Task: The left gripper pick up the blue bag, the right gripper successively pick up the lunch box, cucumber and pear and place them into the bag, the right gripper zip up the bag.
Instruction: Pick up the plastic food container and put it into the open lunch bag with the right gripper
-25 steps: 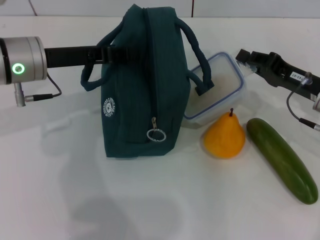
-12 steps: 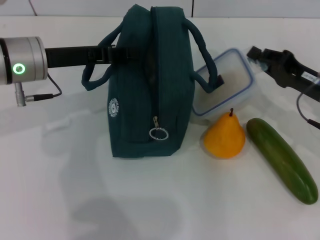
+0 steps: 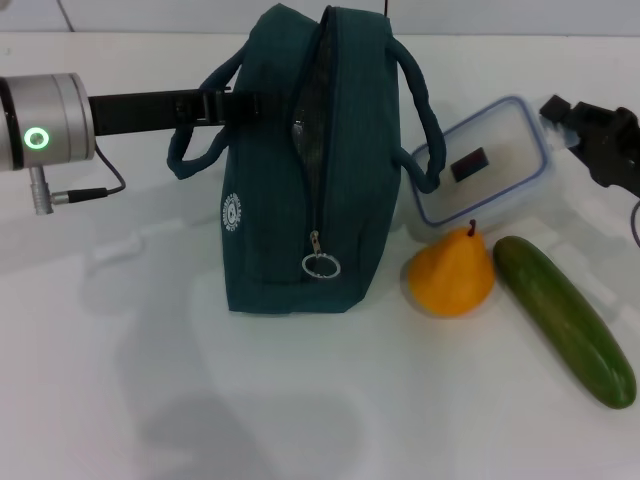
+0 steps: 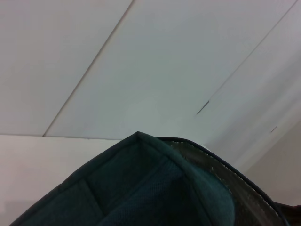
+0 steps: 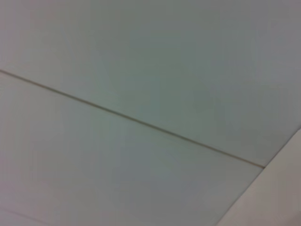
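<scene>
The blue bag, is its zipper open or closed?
Open at the top. On the blue bag the ring pull hangs low on the side, and above it the zipper gapes, showing the grey lining inside.

From here the left gripper's [image 3: 228,106] fingers show in front of the blue bag [image 3: 310,170]. The bag's handle covers a corner of the lunch box [image 3: 483,173], and the right gripper [image 3: 592,135] runs off the frame edge.
</scene>
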Robot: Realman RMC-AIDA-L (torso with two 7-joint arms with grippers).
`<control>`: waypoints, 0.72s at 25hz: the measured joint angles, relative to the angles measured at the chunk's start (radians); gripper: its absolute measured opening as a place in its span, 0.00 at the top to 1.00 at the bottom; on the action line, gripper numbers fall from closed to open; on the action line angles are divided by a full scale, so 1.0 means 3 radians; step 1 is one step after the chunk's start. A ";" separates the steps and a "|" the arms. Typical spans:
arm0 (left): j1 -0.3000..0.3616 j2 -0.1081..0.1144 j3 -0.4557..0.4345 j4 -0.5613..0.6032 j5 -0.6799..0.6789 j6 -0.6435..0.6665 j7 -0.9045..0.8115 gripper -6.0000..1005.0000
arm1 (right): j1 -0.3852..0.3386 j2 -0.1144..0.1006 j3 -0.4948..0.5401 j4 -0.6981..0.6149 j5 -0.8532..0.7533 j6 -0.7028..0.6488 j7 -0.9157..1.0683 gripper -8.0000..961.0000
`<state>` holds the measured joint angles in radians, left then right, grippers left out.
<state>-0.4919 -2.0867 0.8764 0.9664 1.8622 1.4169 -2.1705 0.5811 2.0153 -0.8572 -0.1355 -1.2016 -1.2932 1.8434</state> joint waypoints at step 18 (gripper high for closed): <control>-0.0015 0.0000 0.0007 0.0000 -0.0037 0.0009 -0.0012 0.96 | -0.0209 -0.0045 0.0009 0.0003 0.0669 -0.0450 0.0195 0.87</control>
<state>-0.4965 -2.0865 0.8784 0.9664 1.8511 1.4195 -2.1740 0.5183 2.0019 -0.8544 -0.1347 -1.0009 -1.4281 1.9020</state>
